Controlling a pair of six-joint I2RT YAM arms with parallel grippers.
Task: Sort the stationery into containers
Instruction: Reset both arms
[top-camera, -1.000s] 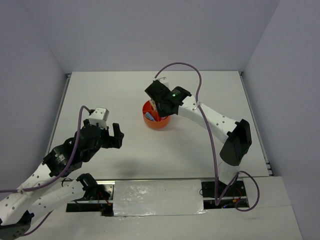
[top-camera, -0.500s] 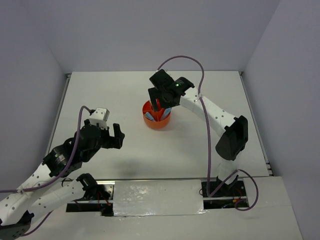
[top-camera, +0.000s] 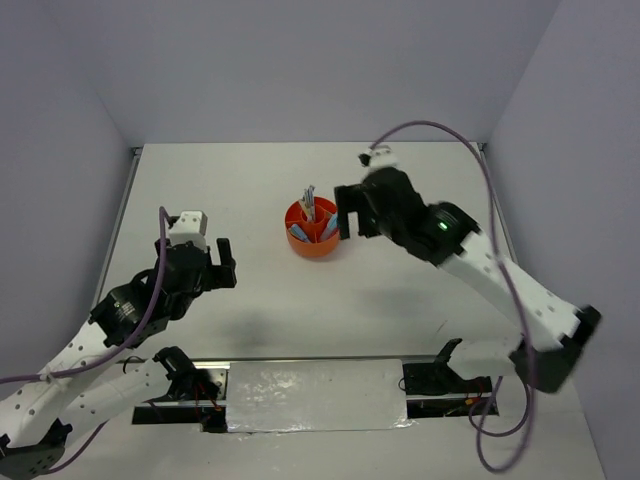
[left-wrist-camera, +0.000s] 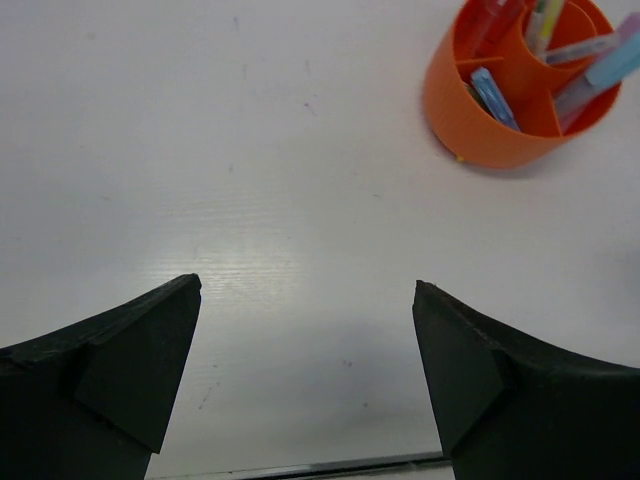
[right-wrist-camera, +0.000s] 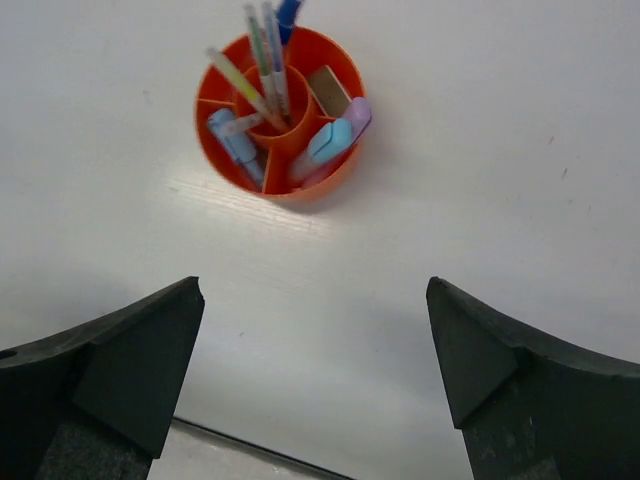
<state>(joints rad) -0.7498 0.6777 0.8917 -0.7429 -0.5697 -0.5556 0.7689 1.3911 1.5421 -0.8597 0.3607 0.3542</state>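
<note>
White worktop (top-camera: 250, 190) fills the overhead view, walled on three sides, with the orange organiser (top-camera: 316, 251) near its middle, well apart from every edge. At the near left the left arm is folded low, its left tool (top-camera: 208, 268) over bare surface. The right arm reaches in from the right, its right tool (top-camera: 343, 222) just beside the organiser. The left wrist view shows that tool's jaws wide and empty, organiser at top right. The right wrist view shows the other tool equally wide, holding nothing, to the right of the organiser: pens (right-wrist-camera: 265, 60) lean in its centre cup, markers (right-wrist-camera: 335, 138) in outer compartments.
</note>
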